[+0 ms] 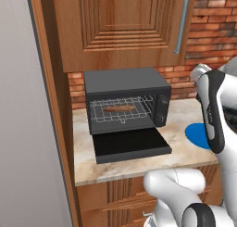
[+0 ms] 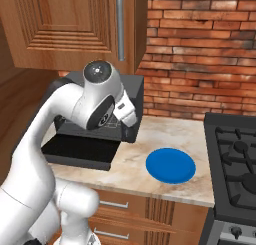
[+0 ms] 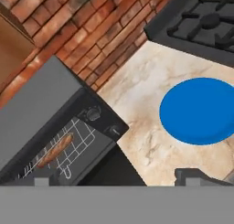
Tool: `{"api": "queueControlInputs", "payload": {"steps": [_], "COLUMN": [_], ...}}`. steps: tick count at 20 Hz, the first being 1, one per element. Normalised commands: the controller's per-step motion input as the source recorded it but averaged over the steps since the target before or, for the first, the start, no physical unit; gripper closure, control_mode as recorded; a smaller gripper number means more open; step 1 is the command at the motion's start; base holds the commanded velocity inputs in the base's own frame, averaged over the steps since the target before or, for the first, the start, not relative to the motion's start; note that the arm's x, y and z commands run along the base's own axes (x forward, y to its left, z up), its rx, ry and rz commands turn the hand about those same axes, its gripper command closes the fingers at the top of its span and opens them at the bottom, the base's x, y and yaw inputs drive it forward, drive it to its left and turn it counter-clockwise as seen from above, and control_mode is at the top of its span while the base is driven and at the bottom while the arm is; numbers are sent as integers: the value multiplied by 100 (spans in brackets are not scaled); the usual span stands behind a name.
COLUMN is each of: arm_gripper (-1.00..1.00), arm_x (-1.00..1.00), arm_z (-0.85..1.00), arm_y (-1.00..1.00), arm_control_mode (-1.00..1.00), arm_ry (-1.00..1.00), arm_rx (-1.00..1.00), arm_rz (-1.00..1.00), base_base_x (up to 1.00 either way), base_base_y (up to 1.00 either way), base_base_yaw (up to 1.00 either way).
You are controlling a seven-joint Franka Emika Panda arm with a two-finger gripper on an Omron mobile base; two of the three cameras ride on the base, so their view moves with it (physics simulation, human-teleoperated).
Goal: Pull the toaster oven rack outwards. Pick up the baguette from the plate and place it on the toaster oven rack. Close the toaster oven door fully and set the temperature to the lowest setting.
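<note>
The dark grey toaster oven (image 1: pixel 125 88) stands on the counter. Its door (image 1: pixel 131 144) hangs open, lying flat in front of it. The silver wire rack (image 1: pixel 121 110) sits in the cavity, and the brown baguette (image 1: pixel 118 109) lies across it. In the hand view the baguette (image 3: pixel 55 150) on the rack (image 3: pixel 75 147) appears at lower left. The blue plate (image 3: pixel 201 111) lies bare on the counter to the right. My gripper (image 3: pixel 119 178) hovers in front of the oven and to its right, open wide and holding nothing. The control knobs (image 3: pixel 93 113) sit to the left of it, farther back.
A black stove (image 2: pixel 235 154) borders the counter on the right. A wooden wall cabinet (image 1: pixel 125 27) hangs over the oven, with a brick wall (image 2: pixel 200 54) behind. My arm (image 2: pixel 100 99) hides part of the oven in the right base view. The marble counter (image 2: pixel 135 159) runs between door and plate.
</note>
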Motion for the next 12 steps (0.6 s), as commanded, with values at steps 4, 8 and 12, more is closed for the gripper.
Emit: {"api": "queueControlInputs", "payload": {"steps": [4, 8, 12], "arm_gripper": [-100, -100, -100], "arm_x": [-6, -22, -41], "arm_z": [-48, -57, -61], "arm_y": [0, -6, -20], "arm_control_mode": [-100, -100, -100], "arm_ry": [39, 15, 0], "arm_rx": [6, 37, 50], "arm_rz": [19, 7, -2], "base_base_x": [0, 0, 0], "base_base_y": [0, 0, 0], "base_base_yaw": [0, 0, 0]}}
